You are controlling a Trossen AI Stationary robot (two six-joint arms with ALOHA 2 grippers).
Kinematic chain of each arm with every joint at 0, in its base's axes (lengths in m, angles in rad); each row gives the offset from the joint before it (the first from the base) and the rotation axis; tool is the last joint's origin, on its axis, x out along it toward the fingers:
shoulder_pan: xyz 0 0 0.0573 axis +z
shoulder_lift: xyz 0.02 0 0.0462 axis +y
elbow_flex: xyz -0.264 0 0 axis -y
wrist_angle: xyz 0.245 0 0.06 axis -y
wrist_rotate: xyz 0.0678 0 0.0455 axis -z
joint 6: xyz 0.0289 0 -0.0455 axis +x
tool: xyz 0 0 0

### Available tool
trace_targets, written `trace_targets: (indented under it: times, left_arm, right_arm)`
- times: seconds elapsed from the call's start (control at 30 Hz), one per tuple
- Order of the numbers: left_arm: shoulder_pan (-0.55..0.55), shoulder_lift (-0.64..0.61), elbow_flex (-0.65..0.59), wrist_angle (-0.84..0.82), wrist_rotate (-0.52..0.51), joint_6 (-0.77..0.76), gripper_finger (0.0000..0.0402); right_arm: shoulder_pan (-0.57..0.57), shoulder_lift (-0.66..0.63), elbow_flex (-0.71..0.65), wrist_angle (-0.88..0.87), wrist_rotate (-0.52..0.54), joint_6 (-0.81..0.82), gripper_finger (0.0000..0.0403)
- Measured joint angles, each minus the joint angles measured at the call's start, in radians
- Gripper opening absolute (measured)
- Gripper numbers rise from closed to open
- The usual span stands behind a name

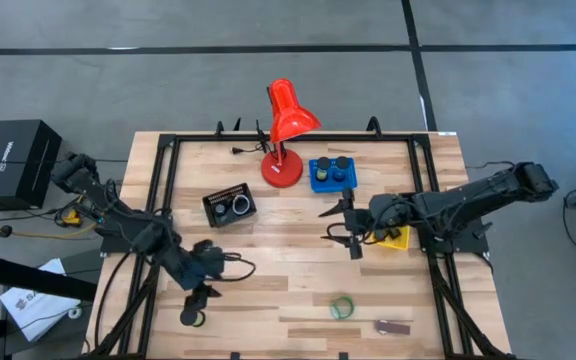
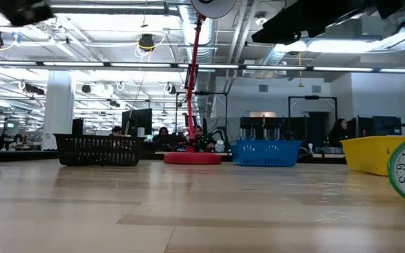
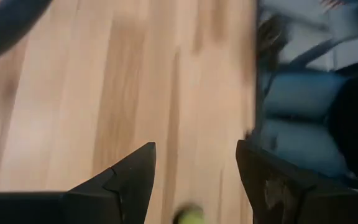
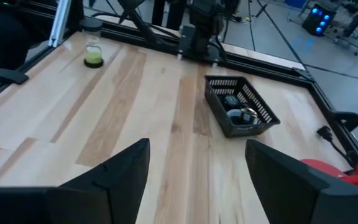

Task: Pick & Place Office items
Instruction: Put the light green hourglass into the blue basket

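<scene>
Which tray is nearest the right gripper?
The yellow tray, partly hidden under the right arm, right beside the open right gripper. The blue tray sits farther off by the lamp, and the black tray is farthest.

A big open-plan office doubling as a robotics lab: ceiling ducts point(image 2: 188, 28) and strip lights across the top of the low view, monitors point(image 2: 136, 121) and seated people point(image 2: 162, 133) mid-frame, grey concrete floor point(image 1: 268, 25) around the wooden table point(image 1: 288, 280).

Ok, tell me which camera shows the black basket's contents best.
The right wrist view: it looks down into the black basket, showing dark round items inside. The high view shows the basket smaller; the low view shows only its side wall. The left wrist view misses it.
</scene>
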Motion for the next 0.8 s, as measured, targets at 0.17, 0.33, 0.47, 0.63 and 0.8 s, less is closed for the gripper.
trace_targets:
  times: [0.17, 0.33, 0.47, 0.63, 0.8]
  left_arm:
    - [-0.059, 0.000, -0.033, -0.063, 0.024, -0.148, 0.0219]
    - [-0.099, 0.000, -0.077, -0.061, 0.009, -0.264, 0.0218]
    - [-0.139, 0.000, -0.092, -0.053, 0.016, -0.355, 0.0218]
    - [-0.181, 0.000, -0.092, -0.047, 0.019, -0.368, 0.0218]
    - [-0.193, -0.002, -0.092, -0.019, 0.018, -0.375, 0.0218]
  right_arm:
    - [-0.034, 0.000, 0.000, 0.001, 0.000, 0.000, 0.0256]
    - [-0.071, 0.000, 0.000, 0.000, 0.000, 0.000, 0.0256]
    - [-0.095, 0.000, 0.000, 0.000, 0.000, -0.002, 0.0256]
    - [-0.122, 0.000, 0.000, 0.005, 0.000, -0.068, 0.0256]
    - [-0.142, 0.000, 0.000, 0.020, 0.000, -0.079, 0.0256]
